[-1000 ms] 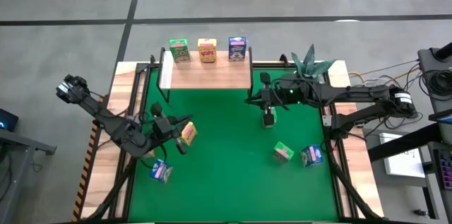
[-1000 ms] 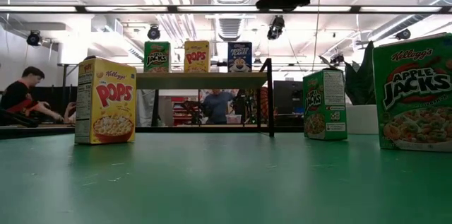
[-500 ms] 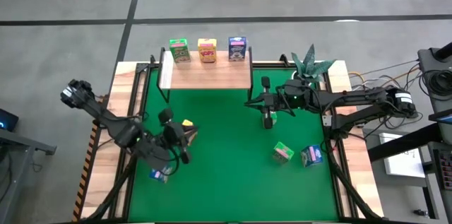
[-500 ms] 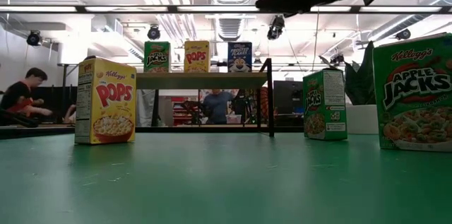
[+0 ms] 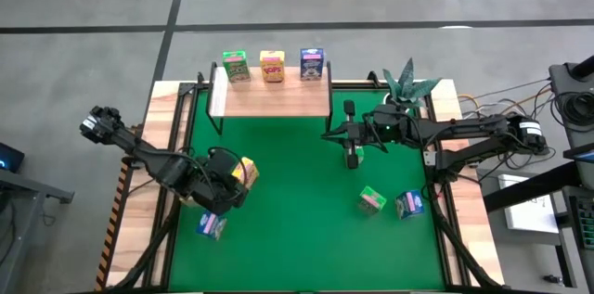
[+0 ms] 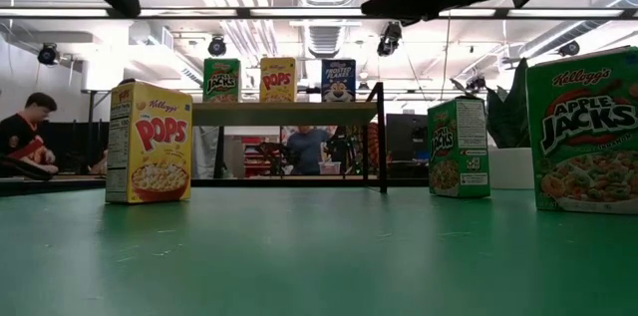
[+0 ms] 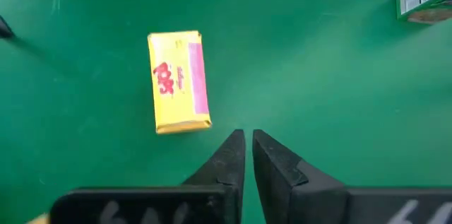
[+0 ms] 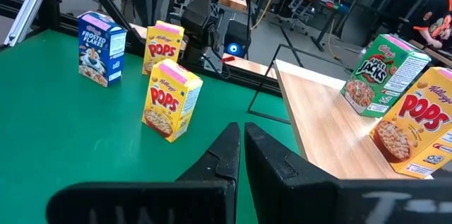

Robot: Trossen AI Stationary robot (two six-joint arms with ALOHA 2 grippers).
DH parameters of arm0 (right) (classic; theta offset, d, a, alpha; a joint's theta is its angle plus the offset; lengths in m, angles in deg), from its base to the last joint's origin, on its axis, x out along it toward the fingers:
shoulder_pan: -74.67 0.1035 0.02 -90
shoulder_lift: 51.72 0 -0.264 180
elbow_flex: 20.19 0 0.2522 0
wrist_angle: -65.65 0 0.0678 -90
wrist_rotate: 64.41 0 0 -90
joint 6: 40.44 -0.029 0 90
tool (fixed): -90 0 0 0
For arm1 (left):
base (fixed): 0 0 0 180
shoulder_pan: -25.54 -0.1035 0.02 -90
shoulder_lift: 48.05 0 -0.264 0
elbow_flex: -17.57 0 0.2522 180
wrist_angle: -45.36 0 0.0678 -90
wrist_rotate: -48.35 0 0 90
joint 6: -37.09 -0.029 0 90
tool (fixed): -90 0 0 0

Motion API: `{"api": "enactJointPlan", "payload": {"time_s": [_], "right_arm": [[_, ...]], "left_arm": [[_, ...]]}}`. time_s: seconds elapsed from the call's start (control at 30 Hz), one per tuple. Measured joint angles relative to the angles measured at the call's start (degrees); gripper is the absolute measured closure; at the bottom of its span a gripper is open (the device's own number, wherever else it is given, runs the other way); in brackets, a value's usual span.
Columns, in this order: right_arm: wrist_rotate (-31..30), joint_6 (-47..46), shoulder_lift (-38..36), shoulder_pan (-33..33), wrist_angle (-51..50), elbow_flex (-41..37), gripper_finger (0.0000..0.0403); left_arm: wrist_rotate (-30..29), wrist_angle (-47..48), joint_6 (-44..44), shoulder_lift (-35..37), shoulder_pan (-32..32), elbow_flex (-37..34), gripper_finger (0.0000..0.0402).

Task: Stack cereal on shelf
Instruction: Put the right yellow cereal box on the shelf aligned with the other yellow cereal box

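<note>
- The left gripper (image 5: 225, 185) has swung over the yellow box (image 5: 245, 172) well in front of the shelf (image 5: 271, 95) within the last second, blocking part of the box in the overhead view; a moment ago it sat just to one side.
- Its jaws are pressed nearly together, holding nothing. The left wrist view shows the yellow box (image 7: 179, 81) on the green mat (image 7: 318, 75), just beyond the fingertips (image 7: 235, 139), so they must spread before any grasp.
- The right gripper (image 5: 352, 152) hangs in front of the shelf's right end, hardly moved, jaws almost closed and empty.
- Three boxes, green (image 5: 235, 66), yellow (image 5: 272, 66) and blue (image 5: 312, 64), line the shelf's back edge; a green box (image 5: 372, 200) and a blue one (image 5: 409, 204) wait far from it, right.
- Only the right wrist view clearly reveals a second yellow box (image 8: 163, 48) behind the first (image 8: 171, 104), beside another blue box (image 8: 102, 48).
</note>
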Motion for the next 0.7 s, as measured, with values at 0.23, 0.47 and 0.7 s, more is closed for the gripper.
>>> {"api": "enactJointPlan", "payload": {"time_s": [0.23,0.47,0.7], "right_arm": [[0.0,0.05,0.02,0.0,-0.03,0.0,0.039],[0.0,0.38,0.02,0.0,-0.51,0.0,0.039],[0.0,0.62,0.02,-0.02,-0.6,0.0,0.039]], "left_arm": [[0.02,0.08,1.2,0.05,-1.86,-0.21,0.0313],[-3.58,-0.61,1.53,-1.43,-5.03,-3.65,0.0207],[-3.66,-0.77,-0.96,-3.08,-6.73,-4.05,0.0159]]}}
